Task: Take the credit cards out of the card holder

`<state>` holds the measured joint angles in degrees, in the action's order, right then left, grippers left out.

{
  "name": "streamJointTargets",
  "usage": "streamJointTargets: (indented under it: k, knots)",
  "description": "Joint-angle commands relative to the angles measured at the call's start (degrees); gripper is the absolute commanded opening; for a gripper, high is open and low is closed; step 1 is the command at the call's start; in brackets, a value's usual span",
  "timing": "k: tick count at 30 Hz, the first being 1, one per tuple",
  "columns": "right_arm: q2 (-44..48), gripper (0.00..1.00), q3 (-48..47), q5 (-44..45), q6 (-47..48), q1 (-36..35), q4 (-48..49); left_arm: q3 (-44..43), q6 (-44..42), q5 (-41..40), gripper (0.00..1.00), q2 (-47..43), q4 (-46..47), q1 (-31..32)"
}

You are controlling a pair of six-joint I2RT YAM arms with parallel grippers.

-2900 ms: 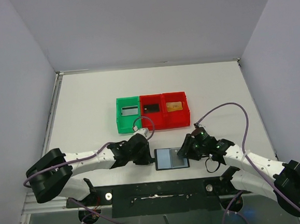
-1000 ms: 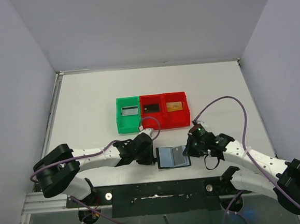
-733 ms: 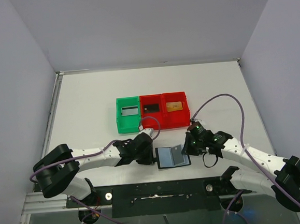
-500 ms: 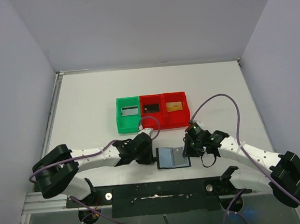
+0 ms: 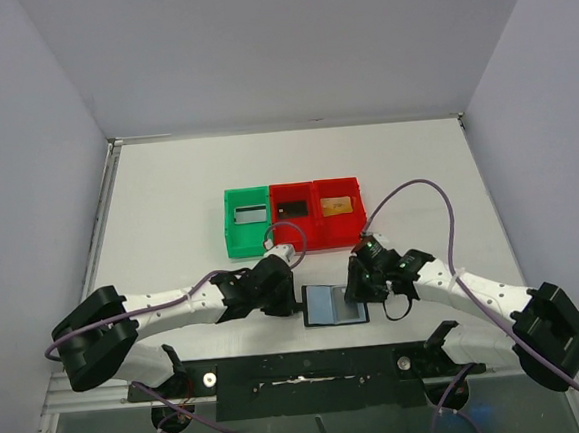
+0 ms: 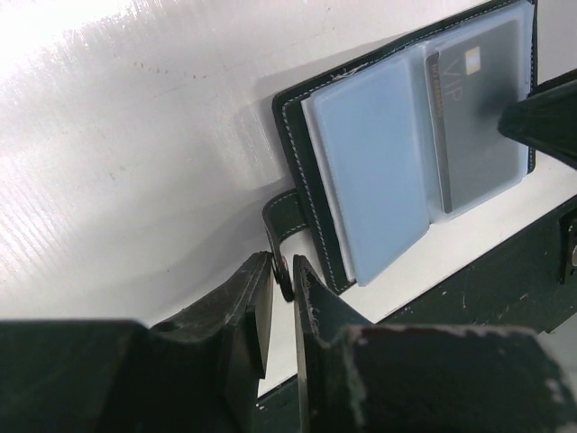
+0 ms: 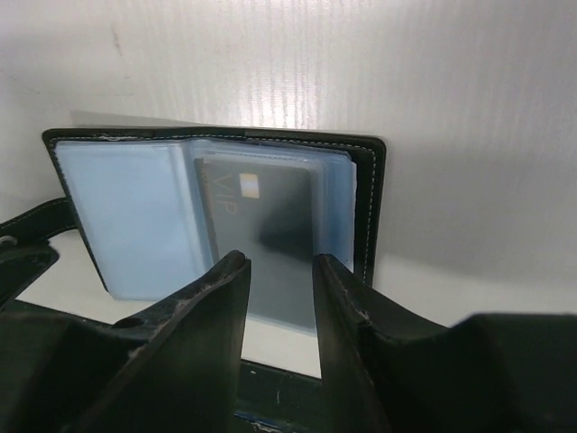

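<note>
Your left gripper (image 6: pixel 282 271) is narrow, nearly closed, with the snap end of the tab (image 6: pixel 279 216) pinched between its fingertips. The tab runs off the left edge of the holder (image 6: pixel 311 180). The holder lies open and flat on the table (image 5: pixel 168 206), pockets up.

Your right gripper (image 7: pixel 281 263) has its fingers parted a moderate way with nothing held between them. It hangs over the holder's right half. You cannot tell whether the tips touch the pocket. Below that gripper, a dark VIP card (image 7: pixel 270 212) sits inside the right blue-grey pocket.

From above, the holder is at the near edge of the table, between your two grippers and just in front of the bins. The three bins stand side by side in a row. The green bin (image 5: pixel 249 246) is on the left and the two red bins (image 5: pixel 316 238) are to its right. A grey card (image 5: pixel 250 215) lies flat in the green bin. A black card (image 5: pixel 291 208) lies in the middle bin, and a tan card (image 5: pixel 337 206) lies in the right one.
</note>
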<state>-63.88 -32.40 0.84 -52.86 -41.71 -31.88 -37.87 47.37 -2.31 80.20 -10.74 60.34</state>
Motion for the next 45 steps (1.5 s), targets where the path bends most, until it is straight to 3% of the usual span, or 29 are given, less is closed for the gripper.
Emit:
streamJointTargets:
  k: [1, 8, 9, 12, 14, 20, 25, 29, 35, 41, 45]
  knots:
    - [-3.9, 0.35, -1.1, 1.9, -1.1, -0.7, 0.7, -0.8, -0.6, 0.5, 0.17, -1.5, 0.4, 0.3]
    - [-6.6, 0.45, -4.1, 6.0, -0.4, -2.7, -3.1, -1.2, -0.9, 0.9, 0.18, 0.2, 0.3, 0.3]
    - [-6.9, 0.42, -4.2, 6.0, -0.2, -2.8, -3.0, -1.3, -1.0, 1.0, 0.15, 0.5, 0.4, 0.2]
    - [-8.0, 0.18, -5.2, 7.0, -0.2, -3.6, -3.6, -1.6, -0.9, 0.8, 0.05, 1.0, -0.2, 0.3]
    - [-8.0, 0.15, -6.5, 8.7, -0.7, -4.8, -5.1, -1.8, -0.6, 0.7, 0.0, 1.5, -0.3, 0.3]
    - [-7.4, 0.13, -10.2, 12.3, -1.0, -6.9, -10.1, -1.7, 0.6, 0.1, 0.0, 1.6, -0.4, 0.3]
    - [-6.6, 0.0, -10.4, 9.8, 0.5, -7.1, -8.9, -1.9, 1.4, -0.1, 0.0, 2.0, -0.5, 0.3]
    - [-5.8, 0.0, -11.4, 7.6, 2.0, -7.3, -8.7, -1.5, 2.0, -0.3, 0.0, 1.9, -0.5, 0.3]
    - [-3.9, 0.08, -9.7, 6.6, 1.8, -6.8, -6.4, -1.2, 2.2, -0.1, 0.0, 1.7, -0.1, 0.3]
    - [-6.6, 0.0, -9.7, 8.7, 2.1, -6.5, -7.2, -1.4, 2.0, 0.4, 0.0, 2.3, 0.4, 0.4]
    - [-5.1, 0.0, -10.2, 6.2, 3.6, -6.7, -5.0, -1.5, 2.0, 0.5, 0.0, 2.4, 0.5, 0.3]
